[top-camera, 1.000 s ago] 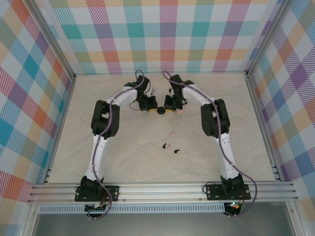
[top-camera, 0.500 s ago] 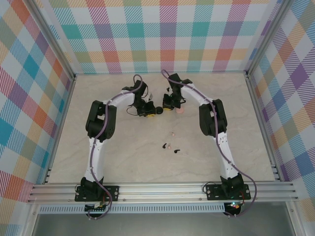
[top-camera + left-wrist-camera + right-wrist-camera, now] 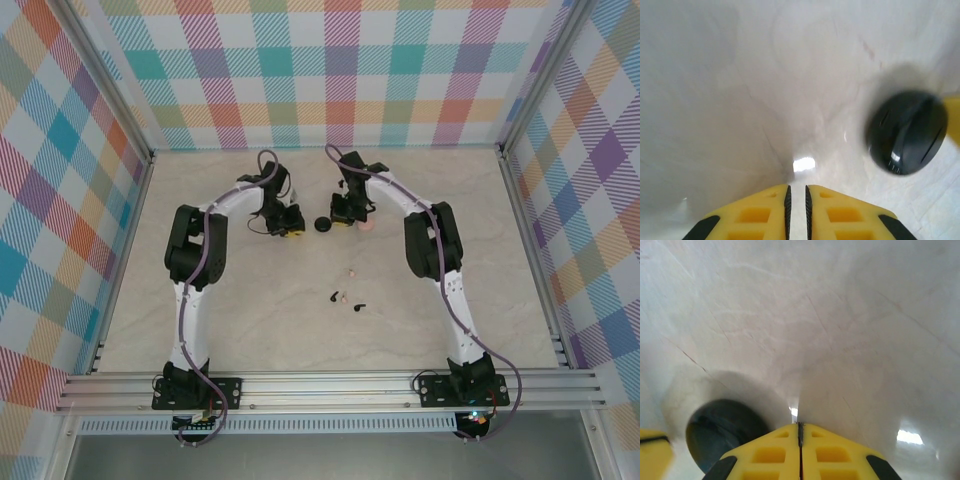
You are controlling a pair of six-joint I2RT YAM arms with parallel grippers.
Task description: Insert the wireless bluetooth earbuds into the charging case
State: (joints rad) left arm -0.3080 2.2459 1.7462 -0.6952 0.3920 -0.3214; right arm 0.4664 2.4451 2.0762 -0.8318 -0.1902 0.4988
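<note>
A round black charging case (image 3: 323,225) lies closed on the table at the back, between my two grippers. My left gripper (image 3: 291,231) is just left of it, slightly open and holding nothing; in its wrist view the fingertips (image 3: 796,188) leave a small gap and the black case (image 3: 906,131) sits off to the right. My right gripper (image 3: 345,221) stands just right of the case, shut and empty (image 3: 800,425), with the case (image 3: 722,432) at lower left. Nearer the middle lie the earbuds: a pink one (image 3: 351,271), a black one (image 3: 334,296) touching a pink one (image 3: 343,296), and another black one (image 3: 358,307).
A round pink case (image 3: 367,226) sits right beside the right gripper's far side. Checked walls enclose the table on three sides, and an aluminium rail (image 3: 330,385) runs along the near edge. Both arms arch over the table's middle.
My left gripper has drawn away to the left from the black case, which now lies free between the grippers. The right gripper has barely moved.
</note>
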